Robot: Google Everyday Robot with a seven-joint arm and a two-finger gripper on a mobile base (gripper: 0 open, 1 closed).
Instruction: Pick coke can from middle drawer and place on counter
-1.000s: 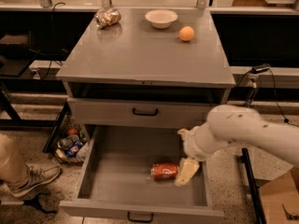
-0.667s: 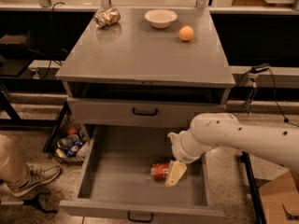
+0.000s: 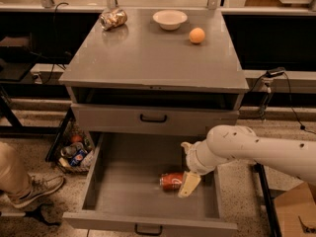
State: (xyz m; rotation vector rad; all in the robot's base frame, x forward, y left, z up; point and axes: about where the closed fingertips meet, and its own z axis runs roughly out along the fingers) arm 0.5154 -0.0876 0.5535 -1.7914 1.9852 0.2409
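Observation:
The coke can (image 3: pixel 171 180), red with white lettering, lies on its side on the floor of the open middle drawer (image 3: pixel 128 186), right of centre. My gripper (image 3: pixel 187 179) reaches down into the drawer from the right on a white arm. One pale finger (image 3: pixel 190 184) rests against the can's right end; the other finger (image 3: pixel 186 147) points up behind the wrist. The counter (image 3: pixel 148 53) is the grey cabinet top above.
On the counter stand a crinkled packet (image 3: pixel 113 19), a white bowl (image 3: pixel 170 19) and an orange ball (image 3: pixel 197 35). A shut drawer front (image 3: pixel 153 117) sits above the open one. A person's leg and shoe (image 3: pixel 29 189) are at the left, beside a bin of litter (image 3: pixel 73 152).
My arm has moved left and lower into the drawer, bringing the gripper from beside the can to right against its right end. The can has not moved.

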